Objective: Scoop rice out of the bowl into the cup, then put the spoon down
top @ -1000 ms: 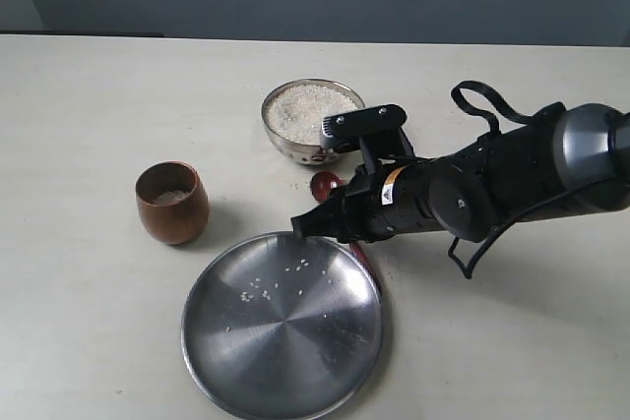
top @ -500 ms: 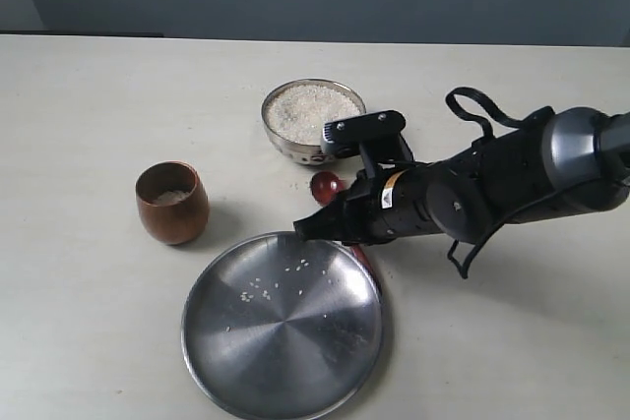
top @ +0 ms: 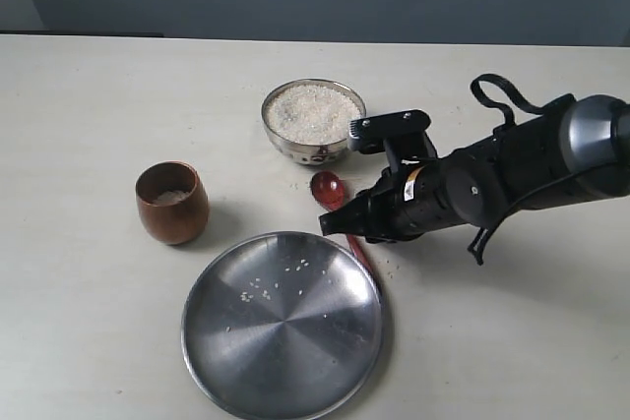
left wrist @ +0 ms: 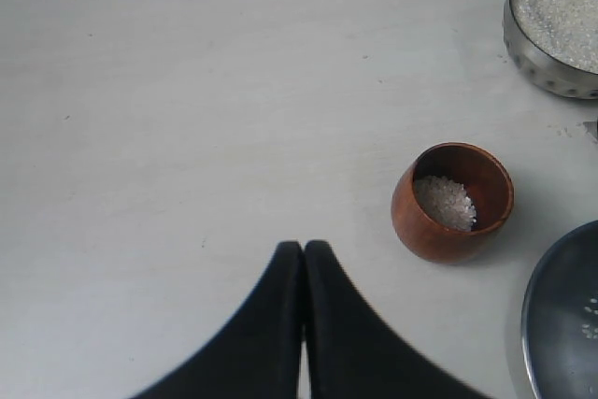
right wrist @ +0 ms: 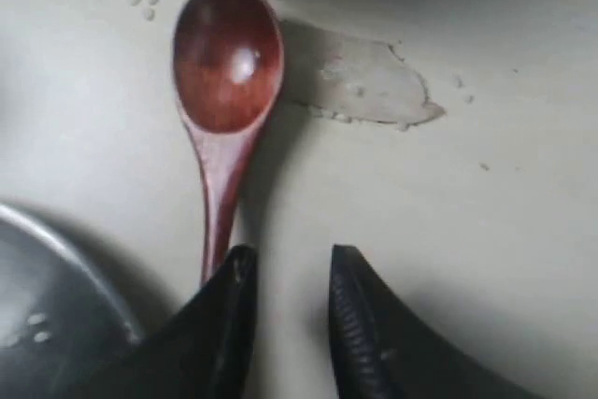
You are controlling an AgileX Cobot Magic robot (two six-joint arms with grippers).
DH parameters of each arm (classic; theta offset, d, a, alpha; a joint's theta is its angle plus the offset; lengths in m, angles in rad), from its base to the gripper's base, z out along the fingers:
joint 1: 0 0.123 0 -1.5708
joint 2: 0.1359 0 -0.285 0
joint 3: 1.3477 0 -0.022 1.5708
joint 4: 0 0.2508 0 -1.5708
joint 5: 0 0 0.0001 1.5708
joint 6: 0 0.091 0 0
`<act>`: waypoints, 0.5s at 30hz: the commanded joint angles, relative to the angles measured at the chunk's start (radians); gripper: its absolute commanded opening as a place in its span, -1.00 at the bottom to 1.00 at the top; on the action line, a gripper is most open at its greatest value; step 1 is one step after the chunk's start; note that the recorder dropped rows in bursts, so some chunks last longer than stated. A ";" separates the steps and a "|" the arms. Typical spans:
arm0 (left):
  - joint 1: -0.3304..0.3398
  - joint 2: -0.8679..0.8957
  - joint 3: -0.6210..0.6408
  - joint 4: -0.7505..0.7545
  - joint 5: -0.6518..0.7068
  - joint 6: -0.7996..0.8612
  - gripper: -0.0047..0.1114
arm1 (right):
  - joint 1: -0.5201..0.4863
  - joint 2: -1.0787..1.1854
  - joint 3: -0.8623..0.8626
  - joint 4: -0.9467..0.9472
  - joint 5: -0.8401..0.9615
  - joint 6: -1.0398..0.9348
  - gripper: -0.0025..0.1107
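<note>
Ext oblique-high; L wrist shares cup.

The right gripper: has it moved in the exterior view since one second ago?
Yes. The right gripper has drawn back to the right, farther from the cup, and now uncovers more of the spoon.

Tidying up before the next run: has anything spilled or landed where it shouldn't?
Yes. Loose rice grains lie scattered on the steel plate, and a few more on the table near the spoon. The bowl and cup stand upright.
</note>
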 commanded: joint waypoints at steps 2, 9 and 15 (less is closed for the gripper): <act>-0.001 0.001 -0.007 0.002 -0.003 -0.001 -0.91 | 0.052 0.000 -0.003 -0.021 -0.040 -0.010 -0.41; -0.001 0.001 -0.007 0.002 -0.003 -0.001 -0.91 | 0.058 0.000 -0.003 -0.025 -0.040 -0.010 -0.31; -0.001 0.001 -0.007 0.002 -0.003 -0.001 -0.91 | 0.056 0.008 -0.003 -0.050 -0.040 -0.010 -0.31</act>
